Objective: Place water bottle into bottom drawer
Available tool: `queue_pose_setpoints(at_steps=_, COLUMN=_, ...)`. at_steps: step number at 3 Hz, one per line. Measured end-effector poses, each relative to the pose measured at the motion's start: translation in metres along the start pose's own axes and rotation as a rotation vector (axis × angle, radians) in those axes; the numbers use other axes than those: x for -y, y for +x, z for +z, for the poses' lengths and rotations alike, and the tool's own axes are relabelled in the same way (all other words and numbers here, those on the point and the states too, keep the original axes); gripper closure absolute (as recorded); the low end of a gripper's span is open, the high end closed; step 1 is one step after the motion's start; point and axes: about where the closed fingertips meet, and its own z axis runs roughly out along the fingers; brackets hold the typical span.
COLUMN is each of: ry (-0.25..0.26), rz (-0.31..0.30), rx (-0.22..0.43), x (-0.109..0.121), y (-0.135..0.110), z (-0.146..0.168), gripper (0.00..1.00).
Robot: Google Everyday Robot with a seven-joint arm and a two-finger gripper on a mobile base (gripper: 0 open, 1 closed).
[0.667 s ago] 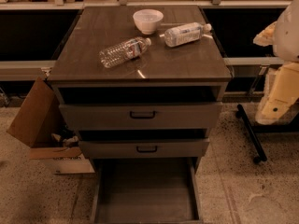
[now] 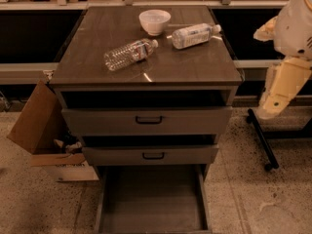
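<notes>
Mid-counter, your small clear ribbed water bottle [image 2: 130, 53] lies ungrasped. The dark grey-brown bottom drawer [image 2: 153, 204] is already open. The cream gripper [image 2: 274, 100] hangs past the right edge; it is open and empty.

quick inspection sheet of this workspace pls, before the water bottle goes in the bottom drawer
surface: cabinet top, dark, carries three loose things
job's things: water bottle lies on its side on the cabinet top, cap toward the bowl; bottom drawer is pulled out
clutter: white bowl near the back edge; second bottle with a wide white label lies on its side right of the bowl
grippers: gripper hangs right of the cabinet, apart from both bottles
cables: nothing seen
surroundings: two upper drawers partly out; cardboard box on the floor at left; black wheeled stand leg at right
</notes>
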Motion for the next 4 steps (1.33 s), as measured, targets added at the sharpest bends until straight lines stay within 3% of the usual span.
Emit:
queue_pose_setpoints(at_steps=1, ry=-0.006, rz=-0.062, rx=0.071, x=0.028, y=-0.030, z=0.023, gripper=0.00)
queue_pose_setpoints(at_steps=2, ry=-0.006, rz=-0.062, rx=0.072, x=0.028, y=-0.030, z=0.023, gripper=0.00)
queue_pose_setpoints(at_steps=3, ry=0.002, rz=-0.106, rx=0.109, x=0.042, y=-0.046, z=0.038, gripper=0.00)
queue_pose_setpoints(at_steps=4, ry=0.008, rz=-0.207, rx=0.173, x=0.074, y=-0.078, z=0.063, gripper=0.00)
